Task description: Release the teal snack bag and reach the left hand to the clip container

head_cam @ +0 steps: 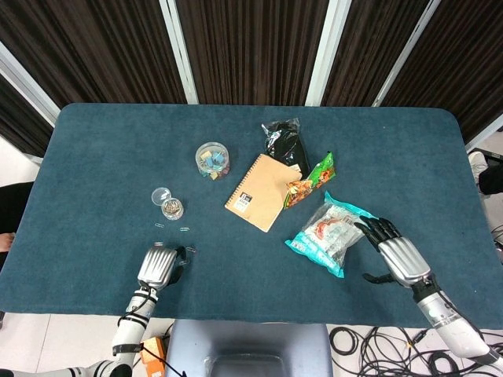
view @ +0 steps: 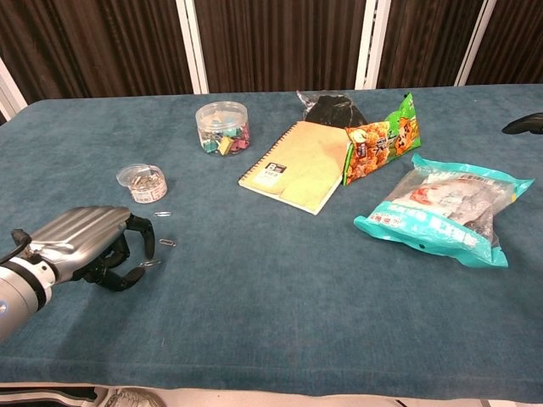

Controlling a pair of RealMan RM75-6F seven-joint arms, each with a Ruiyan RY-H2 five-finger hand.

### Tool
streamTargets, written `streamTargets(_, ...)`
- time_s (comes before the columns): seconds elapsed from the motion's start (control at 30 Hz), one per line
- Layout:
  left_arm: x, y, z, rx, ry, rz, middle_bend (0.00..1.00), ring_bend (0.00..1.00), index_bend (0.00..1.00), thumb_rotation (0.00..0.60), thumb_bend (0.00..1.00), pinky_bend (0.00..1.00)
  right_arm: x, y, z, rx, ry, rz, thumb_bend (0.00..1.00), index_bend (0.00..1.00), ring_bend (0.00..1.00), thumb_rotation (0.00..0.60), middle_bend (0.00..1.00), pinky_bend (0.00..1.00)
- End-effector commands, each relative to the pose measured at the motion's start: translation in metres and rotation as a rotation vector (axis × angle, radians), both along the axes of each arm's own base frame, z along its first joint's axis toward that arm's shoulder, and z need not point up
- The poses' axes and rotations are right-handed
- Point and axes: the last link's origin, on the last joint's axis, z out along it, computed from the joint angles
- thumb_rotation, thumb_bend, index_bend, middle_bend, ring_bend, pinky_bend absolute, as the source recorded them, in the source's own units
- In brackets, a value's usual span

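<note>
The teal snack bag [head_cam: 328,234] [view: 445,212] lies flat on the blue table, right of centre, with nothing holding it. My right hand [head_cam: 397,258] is just right of it with fingers spread, apart from the bag; the chest view shows only a dark fingertip [view: 524,124] at the right edge. The small clear clip container [head_cam: 167,203] [view: 142,182] stands at the left with paper clips inside. My left hand [head_cam: 160,268] [view: 87,247] hovers near the front edge, below the container, with its fingers curled in over loose paper clips [view: 151,263].
A clear jar of coloured binder clips [head_cam: 212,159] [view: 222,127] stands behind the container. A tan spiral notebook [head_cam: 258,191], a green-orange snack bag [head_cam: 311,179] and a black bag [head_cam: 284,141] lie mid-table. More paper clips [head_cam: 185,228] lie scattered between hand and container.
</note>
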Motion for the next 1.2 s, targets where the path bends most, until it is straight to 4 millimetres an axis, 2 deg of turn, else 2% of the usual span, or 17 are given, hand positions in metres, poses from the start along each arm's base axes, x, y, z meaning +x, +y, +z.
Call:
streamTargets(0.03, 0.0, 0.0, -0.001, -0.007, 0.001, 0.004, 1.0, 1.0, 0.52, 0.6, 0.39, 1.0, 0.0, 0.0, 0.0, 0.001, 0.001, 0.0, 0.06, 0.0, 0.0, 0.6, 0.0, 0.03)
streamTargets(0.33, 0.001, 0.001, -0.003, -0.015, 0.009, 0.005, 1.0, 1.0, 0.54, 0.6, 0.39, 1.0, -0.001, 0.0, 0.002, -0.005, -0.002, -0.005, 0.06, 0.0, 0.0, 0.6, 0.0, 0.03)
streamTargets(0.57, -0.001, 0.004, -0.005, -0.018, 0.021, 0.02, 1.0, 1.0, 0.65, 0.6, 0.39, 1.0, -0.003, 0.0, 0.004, -0.004, -0.001, -0.012, 0.06, 0.0, 0.0, 0.6, 0.0, 0.03)
streamTargets(0.83, 0.001, 0.005, -0.001, 0.002, 0.008, 0.022, 1.0, 1.0, 0.73, 0.6, 0.48, 1.0, -0.005, 0.0, 0.004, -0.002, 0.002, -0.014, 0.06, 0.0, 0.0, 0.6, 0.0, 0.03)
streamTargets(1.03, 0.007, 0.009, 0.018, 0.057, -0.042, 0.005, 1.0, 1.0, 0.75, 0.6, 0.52, 1.0, -0.006, 0.0, 0.006, -0.006, -0.005, -0.02, 0.06, 0.0, 0.0, 0.6, 0.0, 0.03)
streamTargets(1.2, 0.015, 0.032, 0.043, 0.14, -0.094, -0.001, 1.0, 1.0, 0.75, 0.6, 0.53, 1.0, -0.007, -0.001, 0.011, -0.021, -0.017, -0.024, 0.06, 0.0, 0.0, 0.6, 0.0, 0.03)
